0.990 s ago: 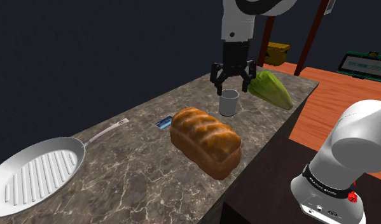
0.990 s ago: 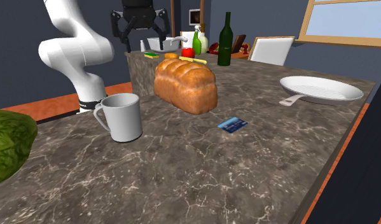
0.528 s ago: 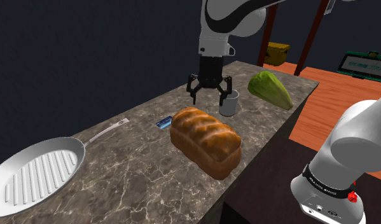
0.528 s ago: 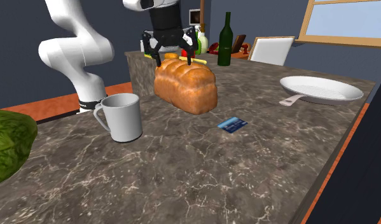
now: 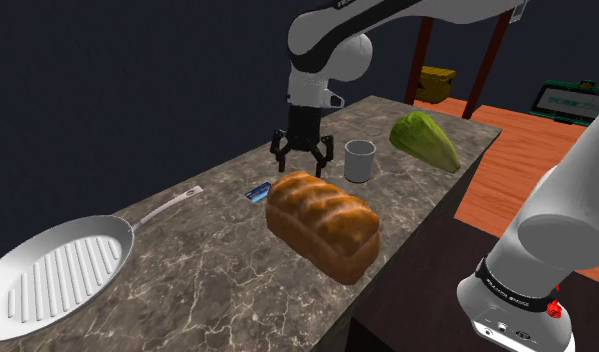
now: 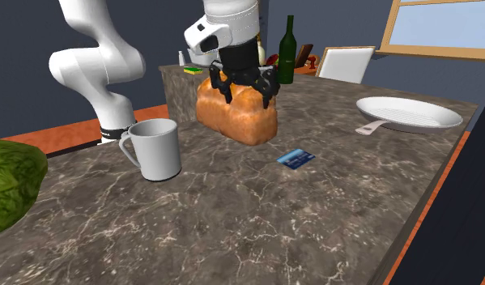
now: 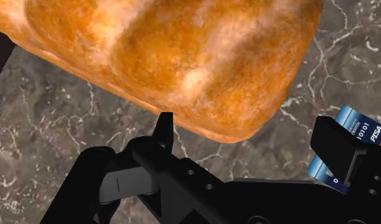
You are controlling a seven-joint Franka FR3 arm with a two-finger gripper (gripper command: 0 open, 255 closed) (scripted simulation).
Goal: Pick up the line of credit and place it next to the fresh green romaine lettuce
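The line of credit is a small blue bank card (image 5: 255, 193) lying flat on the marble counter beside the loaf's end, seen too in the second exterior view (image 6: 296, 159). Close to the camera on the hand, the card (image 7: 361, 128) is partly covered by one black finger (image 7: 332, 145). My gripper (image 5: 302, 160) hangs open over the end of the bread loaf (image 5: 322, 222), a short way from the card, with nothing between its fingers (image 6: 247, 91) (image 7: 246, 124). The green romaine lettuce (image 5: 425, 140) lies at the counter's far end (image 6: 10, 190).
A grey mug (image 5: 359, 160) (image 6: 155, 148) stands between loaf and lettuce. A ridged white pan (image 5: 57, 270) (image 6: 409, 113) lies at the other end. A green bottle (image 6: 287, 53) and small items stand on a counter behind. The counter's edge (image 5: 407, 250) drops to an orange floor.
My gripper has swung away from the mug and lettuce and come down over the loaf's end nearer the card. It has stayed open. Nothing on the counter has moved.
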